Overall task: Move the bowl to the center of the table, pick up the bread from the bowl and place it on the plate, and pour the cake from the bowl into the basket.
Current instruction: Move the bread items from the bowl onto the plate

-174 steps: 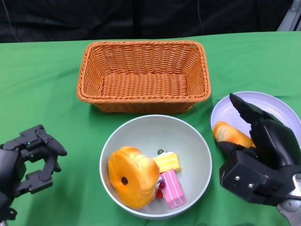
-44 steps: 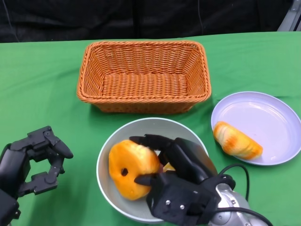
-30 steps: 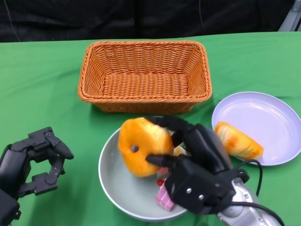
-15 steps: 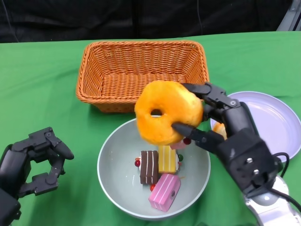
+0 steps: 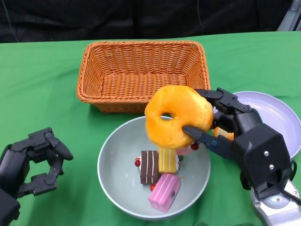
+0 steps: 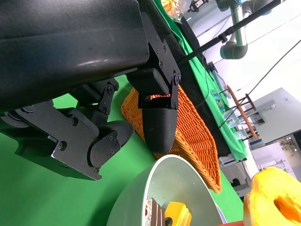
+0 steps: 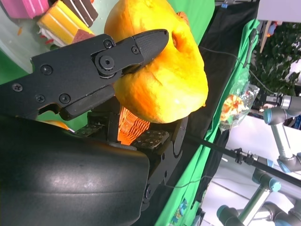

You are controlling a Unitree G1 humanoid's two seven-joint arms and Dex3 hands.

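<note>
**Operator:** Orange ring-shaped bread [image 5: 178, 116] is held in the right hand [image 5: 244, 141]. Where is it located relative to the plate [image 5: 277, 117]?

**Technician:** The bread is gripped between the fingers [image 7: 120, 54] of the right hand and is raised above the far right rim of the bowl [image 5: 113, 181]. The plate is situated to the robot's right of the bread, near it, on the green counter [image 5: 42, 84]. A sideways carry toward the right is therefore judged to be required, followed by a descent.

**Operator:** Is the plate already occupied?

**Technician:** A second piece of bread [image 5: 225, 135] is seen at the near left edge of the plate, largely hidden behind the right hand. The bare surface lies toward the far right of the plate, so release is better made there.

**Operator:** What is the status of the left hand [image 5: 28, 162]?

**Technician:** Nothing is held by it. Its fingers are nearly closed, and it is positioned at the near left, well apart from the bowl.

**Operator:** What remains in the bowl?

**Technician:** Cake pieces [image 5: 160, 174] are left at its centre. The basket [image 5: 142, 75] is placed just beyond the bowl; the pour is not yet done.
</note>
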